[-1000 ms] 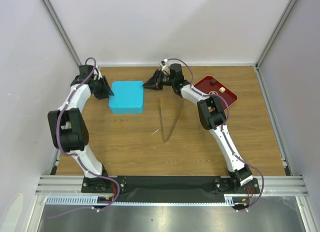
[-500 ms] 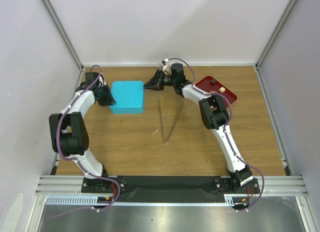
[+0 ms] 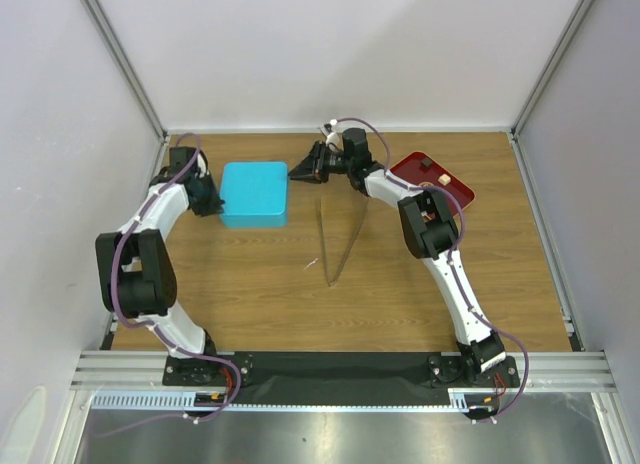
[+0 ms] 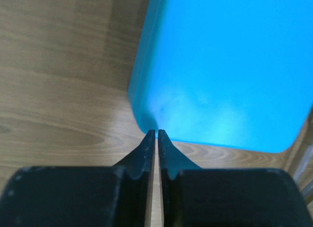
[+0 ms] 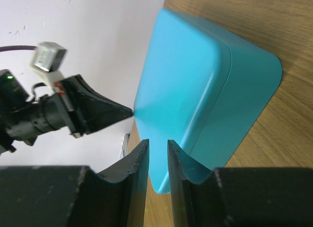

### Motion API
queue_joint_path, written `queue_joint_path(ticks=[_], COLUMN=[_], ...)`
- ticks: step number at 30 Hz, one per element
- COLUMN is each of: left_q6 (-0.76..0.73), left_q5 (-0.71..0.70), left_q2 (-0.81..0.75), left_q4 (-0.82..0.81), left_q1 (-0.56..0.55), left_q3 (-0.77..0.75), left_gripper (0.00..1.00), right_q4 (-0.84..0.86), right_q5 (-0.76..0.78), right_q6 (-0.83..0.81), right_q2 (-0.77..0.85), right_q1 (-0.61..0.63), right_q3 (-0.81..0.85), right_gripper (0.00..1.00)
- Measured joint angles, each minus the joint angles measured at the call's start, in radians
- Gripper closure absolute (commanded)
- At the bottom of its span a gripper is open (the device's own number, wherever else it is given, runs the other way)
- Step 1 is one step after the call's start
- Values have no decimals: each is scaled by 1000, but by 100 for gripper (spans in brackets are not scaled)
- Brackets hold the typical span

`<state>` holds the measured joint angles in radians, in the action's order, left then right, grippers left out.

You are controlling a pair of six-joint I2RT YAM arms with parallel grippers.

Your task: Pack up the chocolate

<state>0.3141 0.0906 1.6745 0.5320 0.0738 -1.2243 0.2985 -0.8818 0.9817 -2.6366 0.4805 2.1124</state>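
Left end effector: fingers pressed together with only a hairline slit between them and nothing in it. The tips meet the lower rounded corner of the blue lidded box. From above, this end effector sits at the box's 9 o'clock side, touching it.

Right end effector: fingers stand a narrow gap apart. The box's near corner lines up with that gap, and blue shows through it. Cannot tell whether the fingers pinch the box edge or only sit in front of it. From above, the tips are at the box's 2 o'clock corner, touching or just beside it.

Box: lid on, with the seam between lid and base visible in the right wrist view. It rests flat on the table, at about 11 o'clock from the table's centre.

Chocolate: a few small pieces lie on the red tray at about 1 o'clock, well apart from the box. One tan and one dark piece can be made out. The right arm crosses the tray's near left part and hides some of it.

Metal tongs: they lie on the table near its centre, between box and tray, with the joined end toward 6 o'clock and the legs spread toward 12. Neither end effector touches them.

A small pale fleck lies just at 9 o'clock of the tongs, too small to identify.
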Motion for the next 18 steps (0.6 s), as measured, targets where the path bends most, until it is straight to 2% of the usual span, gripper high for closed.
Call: queue_joint_path(ticks=[2,9,15,18], left_q6=[1,0,-1,-4], left_q5=[-13,-76,-54,1], left_q2=[13,26,7,-24], left_q4=[6,70,101,74], left_q1=[-1,-21,-22,-24], left_q3=[16,-23,-129,-139], left_gripper=[99,99,88,72], right_q4=[0,-2,-6,-62], right_q5=[-1,-6,-6,-1], right_q6=[0,-15,-41,-87], right_q2=[2,27,60,86], right_q1=[0,0,0,0], right_q3=[-2,-4,-10,-22], right_gripper=[73,73,74,75])
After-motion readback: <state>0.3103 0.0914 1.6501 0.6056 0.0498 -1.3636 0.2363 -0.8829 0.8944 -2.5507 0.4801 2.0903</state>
